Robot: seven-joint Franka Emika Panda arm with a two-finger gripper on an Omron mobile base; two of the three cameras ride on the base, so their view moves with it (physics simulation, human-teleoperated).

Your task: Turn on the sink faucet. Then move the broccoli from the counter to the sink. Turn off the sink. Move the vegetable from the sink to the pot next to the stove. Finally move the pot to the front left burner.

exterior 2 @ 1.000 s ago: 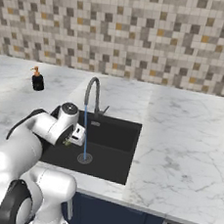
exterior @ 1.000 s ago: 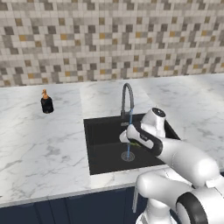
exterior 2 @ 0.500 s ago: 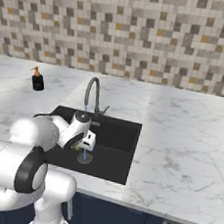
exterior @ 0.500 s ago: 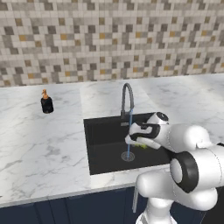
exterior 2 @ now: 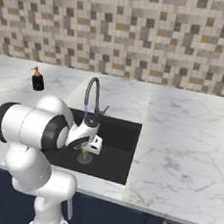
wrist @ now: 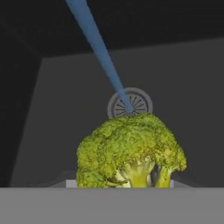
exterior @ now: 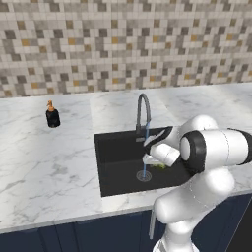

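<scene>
Broccoli (wrist: pixel 131 151) held in half-open pincer (exterior: pixel 156 162), low inside sink (exterior: pixel 118 147), near drain (wrist: pixel 130 103), water running. Likely light, wet, crown crumbly; grip best across firm stalk.

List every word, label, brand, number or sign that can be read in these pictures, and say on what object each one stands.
None can be read: the small black soap bottle with orange pump, the grey metal gooseneck faucet, the white marble counter and the black rectangular sink carry no visible text.
</scene>
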